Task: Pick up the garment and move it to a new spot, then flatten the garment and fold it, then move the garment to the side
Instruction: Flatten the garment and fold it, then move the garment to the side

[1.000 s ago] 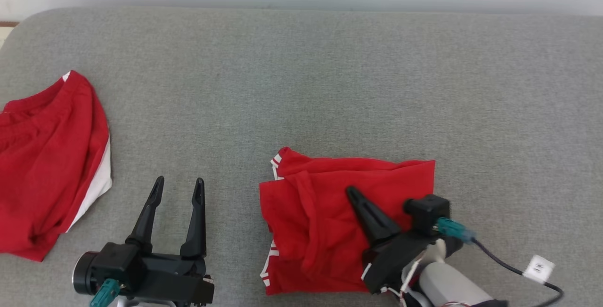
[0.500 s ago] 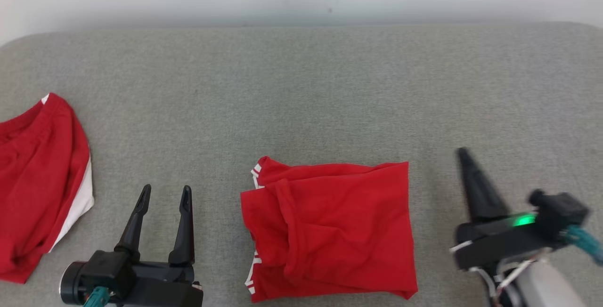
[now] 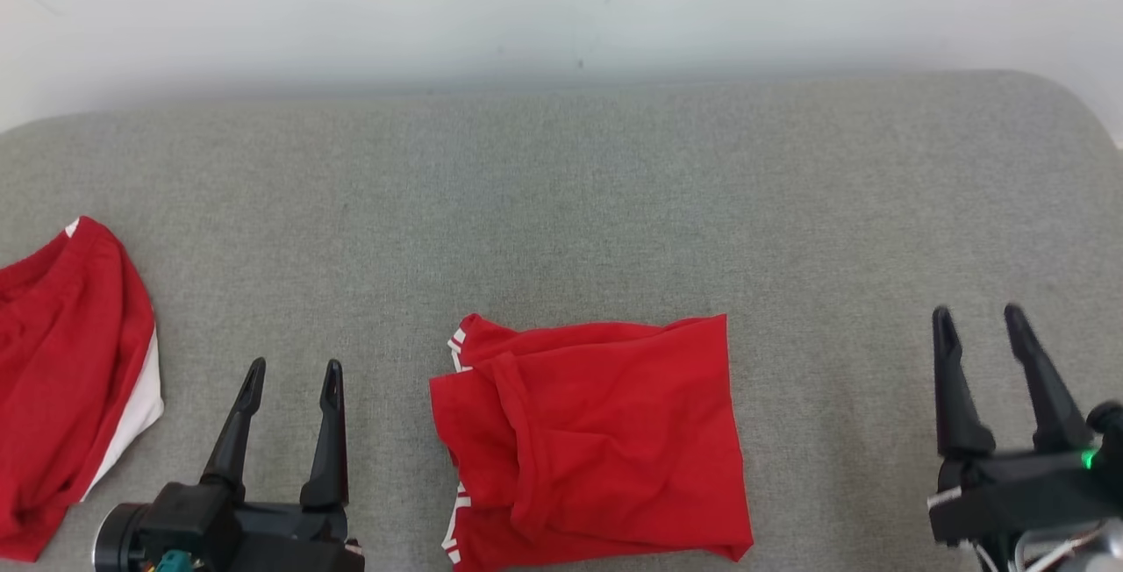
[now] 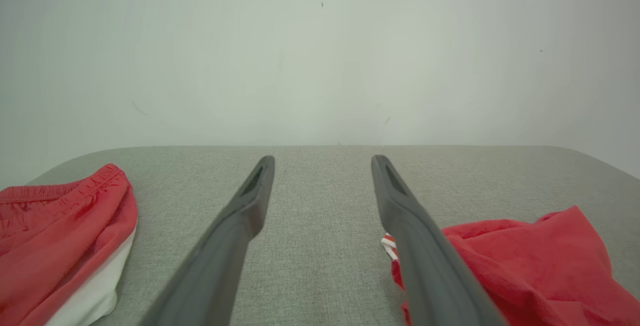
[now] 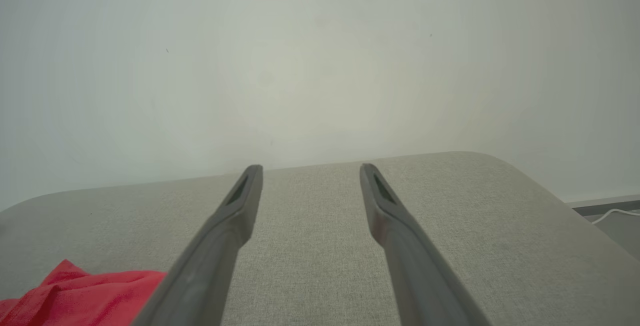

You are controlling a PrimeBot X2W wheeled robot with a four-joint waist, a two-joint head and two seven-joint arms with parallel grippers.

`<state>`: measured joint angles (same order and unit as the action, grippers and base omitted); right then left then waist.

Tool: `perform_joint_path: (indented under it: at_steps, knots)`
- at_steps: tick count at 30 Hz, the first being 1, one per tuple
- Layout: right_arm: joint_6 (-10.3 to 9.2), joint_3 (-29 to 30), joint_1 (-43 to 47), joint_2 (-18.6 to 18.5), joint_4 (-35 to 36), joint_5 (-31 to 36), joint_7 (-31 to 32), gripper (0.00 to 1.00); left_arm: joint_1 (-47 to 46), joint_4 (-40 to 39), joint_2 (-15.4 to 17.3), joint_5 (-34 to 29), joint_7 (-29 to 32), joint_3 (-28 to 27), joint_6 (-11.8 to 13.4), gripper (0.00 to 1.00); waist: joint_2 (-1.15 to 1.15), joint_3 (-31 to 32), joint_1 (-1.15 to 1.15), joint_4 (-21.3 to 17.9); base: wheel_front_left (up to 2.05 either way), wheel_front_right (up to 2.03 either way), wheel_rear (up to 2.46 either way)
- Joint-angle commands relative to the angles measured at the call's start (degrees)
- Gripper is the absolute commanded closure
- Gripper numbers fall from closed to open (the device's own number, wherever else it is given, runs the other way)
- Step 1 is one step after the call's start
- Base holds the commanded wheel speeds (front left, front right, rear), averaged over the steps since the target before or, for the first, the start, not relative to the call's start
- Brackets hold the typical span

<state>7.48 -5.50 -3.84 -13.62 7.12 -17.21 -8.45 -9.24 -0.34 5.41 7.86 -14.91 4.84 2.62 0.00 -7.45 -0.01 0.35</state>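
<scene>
Folded red garment (image 3: 597, 440) at near edge of grey padded surface (image 3: 561, 203), left claw (image 3: 294, 368) and right claw (image 3: 977, 314) open, empty, flanking it

Surface: grey woven cushion (image 3: 614, 195) spanning the head view, with rounded corners at upper left and upper right.
Wall: plain pale wall (image 3: 561, 2) across the top, behind the cushion's far edge.
Left edge: crumpled red shorts (image 3: 61, 361) lying on the cushion, with a white panel (image 3: 132, 418) along their right side.
Right wrist view, right edge: white cable (image 5: 607, 214) on dark floor past the cushion's corner.
</scene>
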Motion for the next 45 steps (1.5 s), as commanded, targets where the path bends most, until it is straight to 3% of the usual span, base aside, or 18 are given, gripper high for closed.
perform_joint_path:
  at_steps: [1, 14, 28, 33, 45]
  knots:
    - [0.02, 0.0, 1.9, 0.3, 0.7, 0.6, 0.5, 0.0, 1.4, -0.4, 0.4, -0.2, -0.2, -0.1, 0.2, 0.0, 0.0, 1.0, 0.01, -0.3, 0.0, 0.0, 0.0]
    - [0.02, -1.8, 8.8, 2.1, 2.2, 2.8, 3.1, 0.0, 4.6, -1.7, 1.1, -0.1, 0.4, 0.1, 1.0, 0.0, 0.0, 3.3, 0.01, -0.4, 0.0, 0.0, 0.0]
    - [0.02, -3.1, 6.7, 1.2, 1.3, 2.2, 4.1, 0.0, 2.8, -1.7, 1.1, 0.0, 0.7, 1.2, 1.4, 0.0, 0.0, 2.7, 0.01, 1.0, 0.0, 0.0, 0.0]
    - [0.02, -6.1, 4.0, -0.7, -2.7, 0.7, 6.4, 0.0, 1.9, -1.4, 0.8, 0.3, 0.3, 1.8, 1.3, 0.0, 0.0, 1.3, 0.01, 2.4, 0.0, 0.0, 0.0]
    - [0.02, -18.5, -5.6, -4.4, -19.6, -5.6, 7.1, 0.0, -1.2, 0.8, -0.9, 1.0, -0.2, 4.7, 1.0, 0.0, 0.0, -3.2, 0.01, 7.1, 0.0, 0.0, 0.0]
